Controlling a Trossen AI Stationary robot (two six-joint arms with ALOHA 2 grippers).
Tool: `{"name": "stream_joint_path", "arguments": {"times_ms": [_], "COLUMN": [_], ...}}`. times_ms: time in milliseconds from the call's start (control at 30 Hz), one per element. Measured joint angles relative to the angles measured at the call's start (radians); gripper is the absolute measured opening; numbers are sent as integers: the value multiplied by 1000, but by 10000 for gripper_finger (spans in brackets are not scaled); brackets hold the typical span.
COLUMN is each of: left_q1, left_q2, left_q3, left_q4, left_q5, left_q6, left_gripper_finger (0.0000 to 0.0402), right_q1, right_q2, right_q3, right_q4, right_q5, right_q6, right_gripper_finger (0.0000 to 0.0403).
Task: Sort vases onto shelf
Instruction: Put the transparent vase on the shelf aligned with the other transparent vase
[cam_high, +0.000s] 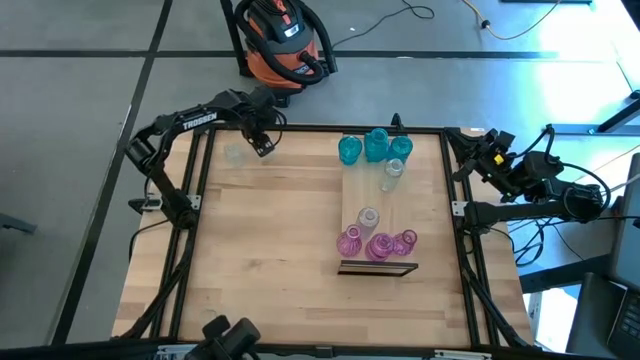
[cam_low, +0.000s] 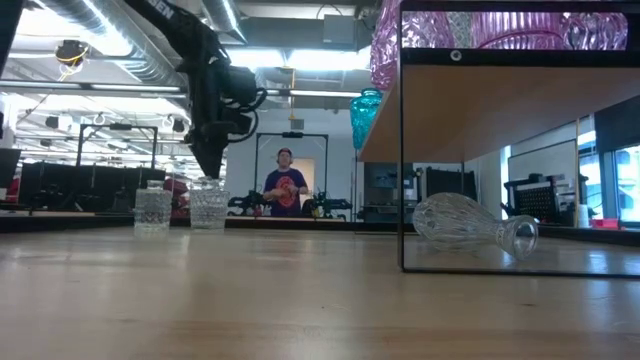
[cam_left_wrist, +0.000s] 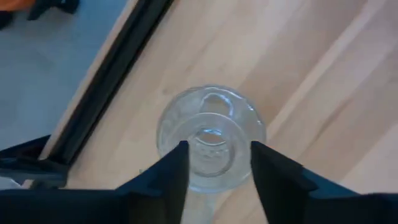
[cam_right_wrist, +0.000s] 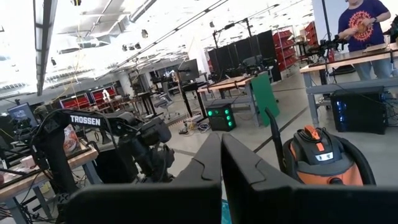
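Observation:
The shelf (cam_high: 372, 200) is a light-wood board raised on a dark frame, with its dark edge (cam_high: 378, 268) at the near end. On it stand teal vases (cam_high: 374, 146) at the far end, clear vases (cam_high: 390, 172) in the middle and pink vases (cam_high: 377, 243) at the near end. A clear vase (cam_low: 472, 226) lies on its side under the board. Two clear vases stand upright at the table's far left (cam_low: 153, 210) (cam_low: 208, 204). My left gripper (cam_left_wrist: 214, 163) is open, pointing down over the right one (cam_left_wrist: 210, 135). My right gripper (cam_right_wrist: 221, 163) is shut and empty at the table's far right corner (cam_high: 478, 140). My left gripper comes from above, pointing down, with one finger (cam_left_wrist: 177, 165) on either side of the clear vase's mouth (cam_left_wrist: 211, 121). The vase stands upright on the table. I cannot tell whether the fingers touch it.
The table's black frame rail (cam_left_wrist: 106, 81) runs close beside the vase under my left gripper. An orange-and-black vacuum cleaner (cam_high: 283, 40) stands on the floor beyond the far edge. A person (cam_low: 286, 185) stands far off in the room. Bare wood (cam_high: 270, 240) lies left of the shelf.

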Motion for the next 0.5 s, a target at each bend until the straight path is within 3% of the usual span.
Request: {"name": "stream_joint_path", "arguments": {"times_ms": [167, 233, 500], "left_q1": [-20, -26, -83], "left_q2": [8, 7, -1], "left_q3": [-7, -6, -7], "left_q4": [-66, -83, -115], "left_q5": [91, 83, 64], "left_q6": [2, 0, -28], "left_gripper_finger": [82, 52, 48], "right_q1": [0, 0, 0], "right_q2": [0, 0, 0], "right_q3": [0, 0, 0], "right_q4": [0, 0, -1], "right_q5": [0, 0, 0], "right_q6": [0, 0, 0], "right_gripper_finger": [0, 0, 0]}}
